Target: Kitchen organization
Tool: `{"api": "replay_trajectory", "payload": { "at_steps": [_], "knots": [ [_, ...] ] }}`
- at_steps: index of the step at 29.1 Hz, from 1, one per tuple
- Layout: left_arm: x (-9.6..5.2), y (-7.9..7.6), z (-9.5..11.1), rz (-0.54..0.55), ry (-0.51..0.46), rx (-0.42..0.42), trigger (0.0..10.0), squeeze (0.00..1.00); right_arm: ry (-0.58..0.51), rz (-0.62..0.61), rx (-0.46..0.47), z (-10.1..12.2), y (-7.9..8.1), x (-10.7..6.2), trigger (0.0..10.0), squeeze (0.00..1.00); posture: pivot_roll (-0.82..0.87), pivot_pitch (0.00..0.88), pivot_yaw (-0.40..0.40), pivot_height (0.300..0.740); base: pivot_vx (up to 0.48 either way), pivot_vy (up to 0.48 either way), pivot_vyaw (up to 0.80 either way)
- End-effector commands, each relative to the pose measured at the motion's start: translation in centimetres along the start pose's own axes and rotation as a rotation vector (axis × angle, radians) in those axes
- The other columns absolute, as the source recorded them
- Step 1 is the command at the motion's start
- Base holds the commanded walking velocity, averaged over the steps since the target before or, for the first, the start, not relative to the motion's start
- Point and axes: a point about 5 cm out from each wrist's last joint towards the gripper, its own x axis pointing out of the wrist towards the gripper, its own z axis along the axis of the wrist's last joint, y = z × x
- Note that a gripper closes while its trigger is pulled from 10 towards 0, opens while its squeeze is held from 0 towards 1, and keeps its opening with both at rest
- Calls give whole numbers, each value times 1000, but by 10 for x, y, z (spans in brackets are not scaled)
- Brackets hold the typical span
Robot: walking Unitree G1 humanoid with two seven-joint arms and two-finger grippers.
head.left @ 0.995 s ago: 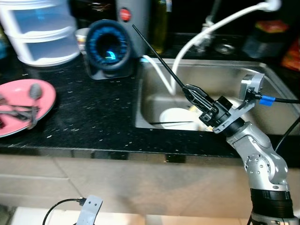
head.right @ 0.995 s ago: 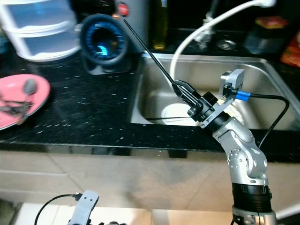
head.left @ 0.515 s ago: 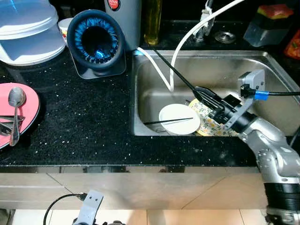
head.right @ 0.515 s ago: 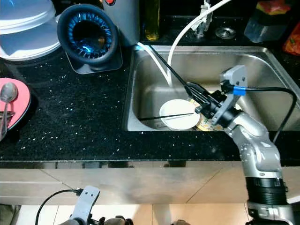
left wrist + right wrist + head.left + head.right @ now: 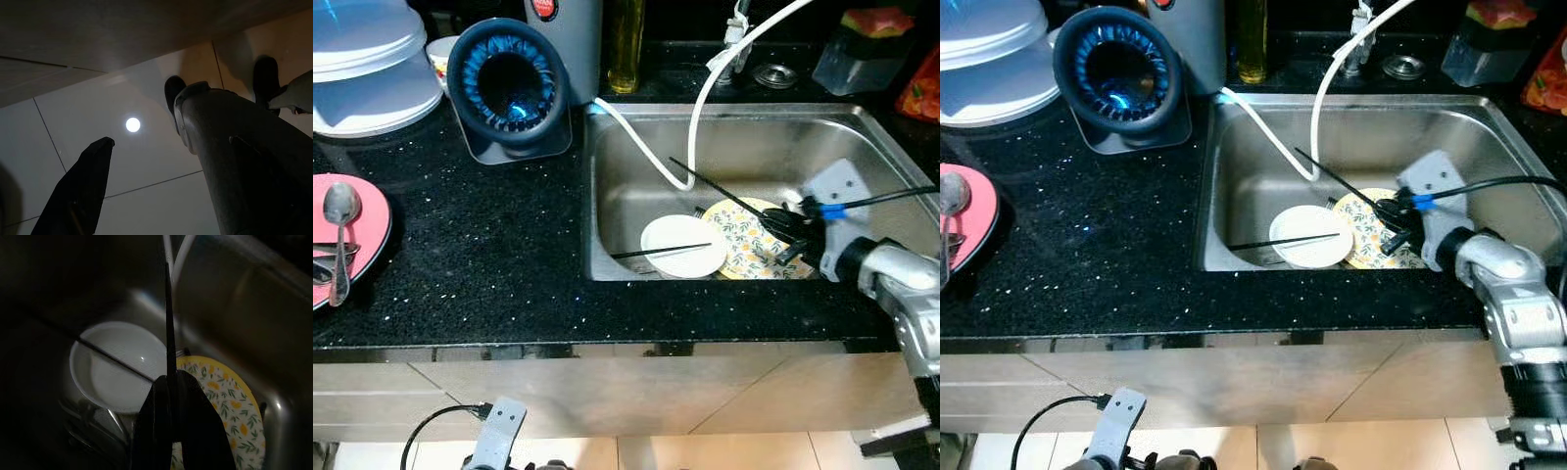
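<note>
The sink [image 5: 862, 147] was brushed stainless steel, dully reflective; the counter [image 5: 489, 245] glossy black stone with pale flecks. A smooth glazed white bowl [image 5: 683, 247] lay against a floral-printed plate [image 5: 749, 240]; the chopstick [image 5: 729, 201] looked matt black

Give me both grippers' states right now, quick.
Left gripper: open, holding nothing, hanging over the floor tiles.
Right gripper: shut on a black chopstick, low in the sink above the floral plate.
</note>
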Motion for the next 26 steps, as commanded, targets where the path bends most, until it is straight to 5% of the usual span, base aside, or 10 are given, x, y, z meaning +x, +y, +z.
{"api": "replay_trajectory", "payload": {
  "at_steps": [1, 10, 11, 14, 15, 21, 22, 24, 25, 26],
  "knots": [
    [-7, -11, -41, -36, 147, -9, 10000, 0, 54, 55, -52, -6, 6, 4, 10000, 0, 30, 147, -18, 740, 0, 0, 0],
    [-10, -12, -50, -38, 164, -18, 10000, 0, 67, 65, -136, 2, 6, 22, 10000, 0, 37, 168, -35, 740, 0, 0, 0],
    [-11, -12, -51, -37, 166, -22, 10000, 0, 83, -22, -161, 4, -4, 26, 10000, 639, 37, 172, -35, 740, 0, 0, 0],
    [-11, -12, -53, -37, 168, -24, 10000, 0, 91, -78, -177, 6, -10, 29, 10000, 639, 37, 173, -35, 740, 0, 0, 0],
    [-12, -12, -54, -37, 170, -26, 10000, 0, 83, -89, -179, 8, -11, 31, 10000, 1000, 37, 179, -33, 740, 0, 0, 0],
    [-12, -8, -52, -12, 154, -40, 10000, 0, -67, -20, -46, 20, -4, 29, 10000, 1000, 50, 181, -29, 740, 0, 0, 0],
    [-12, -5, -50, 0, 146, -48, 10000, 0, -179, 2, 43, 29, -4, 24, 10000, 447, 52, 181, -30, 740, 0, 0, 0],
    [-12, -3, -48, 7, 141, -52, 10000, 0, -256, 16, 100, 36, -4, 21, 10000, 447, 50, 176, -29, 740, 0, 0, 0],
    [-11, -1, -46, 17, 135, -58, 10000, 0, -360, 20, 180, 44, -5, 16, 10000, 0, 49, 171, -28, 740, 0, 0, 0],
    [-11, 1, -45, 23, 133, -60, 10000, 0, -429, 25, 228, 49, -5, 14, 10000, 0, 48, 168, -28, 740, 0, 0, 0]
  ]
}}
